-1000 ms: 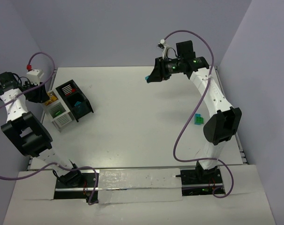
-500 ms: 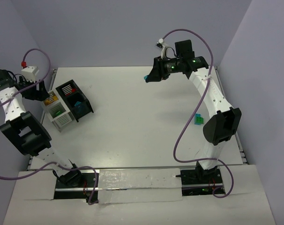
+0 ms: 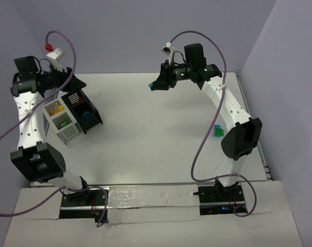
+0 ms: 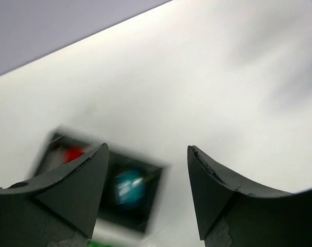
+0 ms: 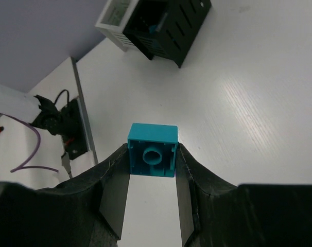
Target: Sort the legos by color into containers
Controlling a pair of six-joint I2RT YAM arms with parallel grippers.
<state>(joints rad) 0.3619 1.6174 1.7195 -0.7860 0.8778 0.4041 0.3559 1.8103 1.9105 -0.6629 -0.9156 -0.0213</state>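
Right hand is clamped on a teal brick, gripping its two side faces and holding it in the air above the far part of the surface, well apart from the container cluster. Left hand stands open and empty above the black bin, which holds a teal piece; that wrist view is blurred. A green and cyan brick pair lies on the surface near the right arm.
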